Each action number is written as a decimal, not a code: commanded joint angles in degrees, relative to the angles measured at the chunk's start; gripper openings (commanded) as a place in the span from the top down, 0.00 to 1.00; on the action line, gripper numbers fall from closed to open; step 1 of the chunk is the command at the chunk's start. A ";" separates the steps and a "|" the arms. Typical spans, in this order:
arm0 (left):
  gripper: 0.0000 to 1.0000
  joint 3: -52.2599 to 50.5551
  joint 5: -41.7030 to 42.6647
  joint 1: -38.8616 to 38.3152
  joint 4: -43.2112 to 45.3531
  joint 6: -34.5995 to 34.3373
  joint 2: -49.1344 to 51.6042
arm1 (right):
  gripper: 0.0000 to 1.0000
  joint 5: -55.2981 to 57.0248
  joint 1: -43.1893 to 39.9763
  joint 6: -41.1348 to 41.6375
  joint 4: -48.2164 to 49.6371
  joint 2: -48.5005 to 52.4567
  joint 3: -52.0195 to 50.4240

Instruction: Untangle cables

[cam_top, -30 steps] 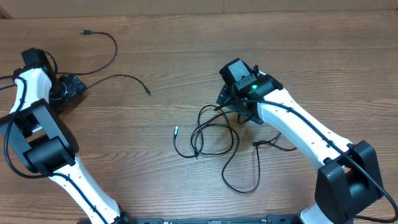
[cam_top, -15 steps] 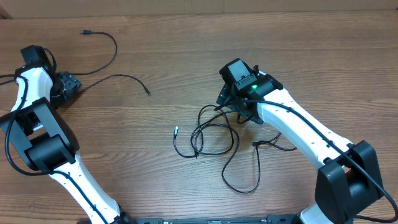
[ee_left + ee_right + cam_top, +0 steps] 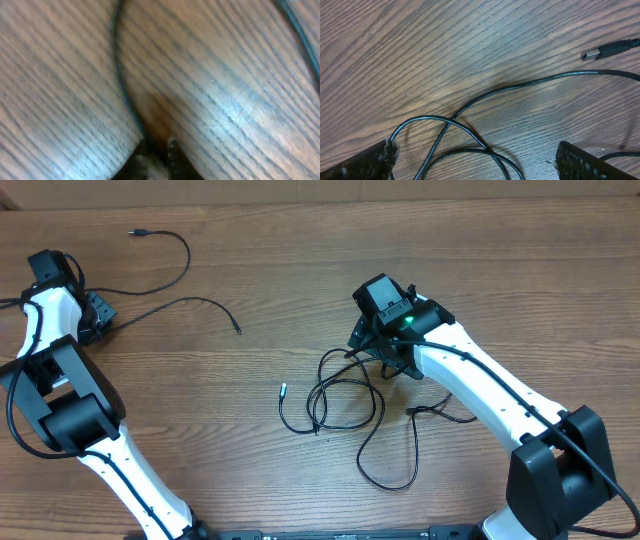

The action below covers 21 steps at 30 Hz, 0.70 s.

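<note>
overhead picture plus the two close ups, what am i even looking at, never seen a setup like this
These are two white robot arms at a wooden table. The wide picture comes from a camera fixed above the table. Each close-up comes from a camera on one arm's wrist, looking past its fingers. A tangle of thin black cables lies mid-table, and another cable lies apart at the far left. The right arm is over the tangle's edge with its fingers wide apart, a few strands between them, holding nothing. The left arm reaches to that separate cable; its close-up is too blurred to tell whether its fingers grip it.
</note>
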 commanded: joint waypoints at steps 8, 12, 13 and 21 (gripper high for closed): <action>0.96 10.88 5.51 0.72 -6.71 4.46 7.85 | 0.00 0.09 0.04 -0.07 0.24 -1.18 0.02; 0.96 25.79 11.02 2.16 -11.17 1.14 7.78 | 0.00 0.09 0.04 -0.07 0.24 -1.18 0.02; 0.96 28.87 12.00 2.54 -11.67 0.35 7.78 | 0.00 0.09 0.04 -0.07 0.24 -1.18 0.02; 0.96 45.68 14.69 5.44 -14.29 -1.31 7.78 | 0.00 0.09 0.04 -0.07 0.24 -1.18 0.02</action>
